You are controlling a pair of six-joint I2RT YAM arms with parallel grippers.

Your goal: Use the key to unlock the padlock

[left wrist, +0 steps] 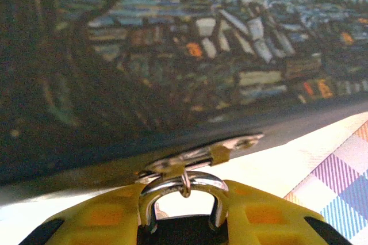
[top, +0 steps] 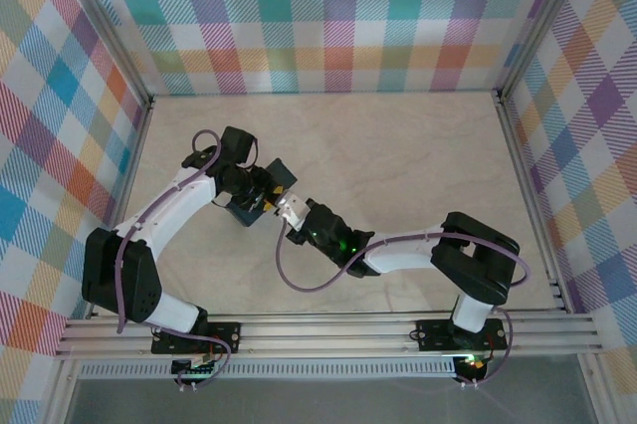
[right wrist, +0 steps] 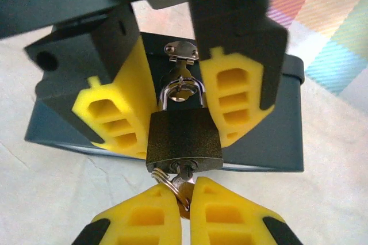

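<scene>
The padlock [right wrist: 184,141] has a dark body, and its silver shackle [left wrist: 183,190] hangs from the hasp [right wrist: 181,51] on the blue printed box [left wrist: 172,55]. My left gripper [left wrist: 184,222] is shut on the padlock, with one yellow finger [right wrist: 118,115] on each side of its body. The grey key [right wrist: 185,183] sits in the keyhole on the padlock's underside, with its ring beside it. My right gripper [right wrist: 185,192] is shut on the key's head just below the lock. In the top view both grippers meet at the box's front edge, the left gripper [top: 261,195] facing the right gripper [top: 289,210].
The box [top: 274,173] rests on the beige table [top: 398,155], left of centre. Plaid walls close the table in on the left, back and right. Purple cables loop beside both arms.
</scene>
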